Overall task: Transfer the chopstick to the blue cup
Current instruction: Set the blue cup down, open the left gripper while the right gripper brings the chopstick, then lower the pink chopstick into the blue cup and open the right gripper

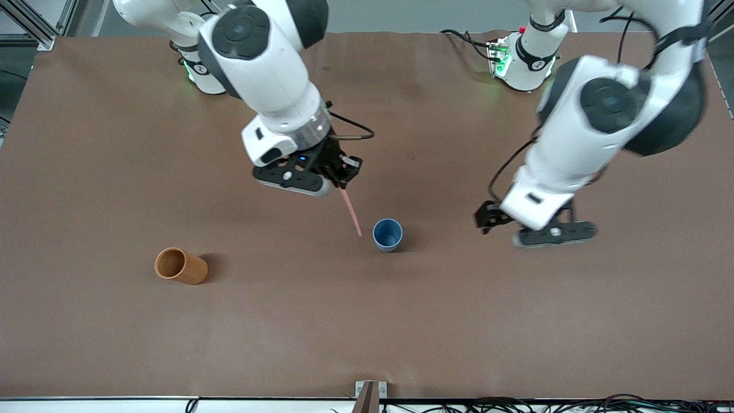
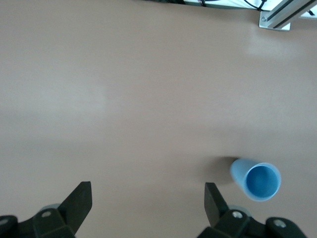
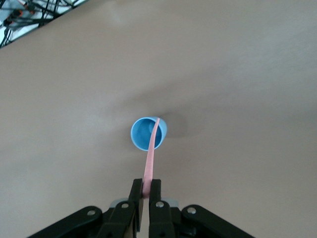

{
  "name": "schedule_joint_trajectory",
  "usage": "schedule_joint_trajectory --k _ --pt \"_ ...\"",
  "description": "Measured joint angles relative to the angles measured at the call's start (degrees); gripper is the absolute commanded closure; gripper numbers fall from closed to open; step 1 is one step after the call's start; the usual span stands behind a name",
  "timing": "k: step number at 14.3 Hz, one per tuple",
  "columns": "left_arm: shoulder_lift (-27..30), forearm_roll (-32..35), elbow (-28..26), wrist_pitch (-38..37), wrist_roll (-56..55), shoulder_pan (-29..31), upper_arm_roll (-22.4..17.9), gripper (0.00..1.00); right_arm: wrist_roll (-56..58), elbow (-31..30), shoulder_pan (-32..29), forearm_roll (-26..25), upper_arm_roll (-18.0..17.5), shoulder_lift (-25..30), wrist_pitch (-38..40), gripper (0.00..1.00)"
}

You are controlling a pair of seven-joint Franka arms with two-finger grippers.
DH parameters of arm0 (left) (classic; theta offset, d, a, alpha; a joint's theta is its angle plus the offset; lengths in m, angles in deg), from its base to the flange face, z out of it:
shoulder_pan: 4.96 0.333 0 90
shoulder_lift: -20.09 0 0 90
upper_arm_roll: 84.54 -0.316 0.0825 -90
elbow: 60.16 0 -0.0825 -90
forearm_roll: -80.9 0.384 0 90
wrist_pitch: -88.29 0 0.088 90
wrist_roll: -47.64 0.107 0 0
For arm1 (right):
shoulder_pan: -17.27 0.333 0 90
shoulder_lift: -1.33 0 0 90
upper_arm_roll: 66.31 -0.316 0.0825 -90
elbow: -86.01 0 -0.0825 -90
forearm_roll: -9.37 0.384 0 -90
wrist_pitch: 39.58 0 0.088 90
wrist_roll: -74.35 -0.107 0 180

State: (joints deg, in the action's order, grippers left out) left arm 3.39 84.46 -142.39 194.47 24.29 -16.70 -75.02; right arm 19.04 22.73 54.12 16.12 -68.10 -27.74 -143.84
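While my right gripper [image 1: 343, 182] hangs over mid-table pinching the pink chopstick [image 1: 351, 211], its free tip slants down toward the blue cup [image 1: 387, 234], upright near the table's centre. My left gripper [image 2: 147, 202] is on the move, fingers spread, over bare table toward the left arm's end. An orange-brown cup [image 1: 180, 265] stands upright toward the right arm's end.
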Motion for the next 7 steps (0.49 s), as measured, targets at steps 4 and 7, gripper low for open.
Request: schedule_joint_trajectory --k 4,7 --pt "7.28 -4.39 -0.03 -8.44 18.7 0.65 -8.09 0.0 -0.09 0.47 1.53 0.01 -0.01 -2.78 -0.82 0.99" --pt "12.2 -4.42 -0.13 -14.33 24.19 2.89 -8.52 0.0 -0.14 0.52 2.79 0.01 -0.01 -4.72 -1.75 0.99"
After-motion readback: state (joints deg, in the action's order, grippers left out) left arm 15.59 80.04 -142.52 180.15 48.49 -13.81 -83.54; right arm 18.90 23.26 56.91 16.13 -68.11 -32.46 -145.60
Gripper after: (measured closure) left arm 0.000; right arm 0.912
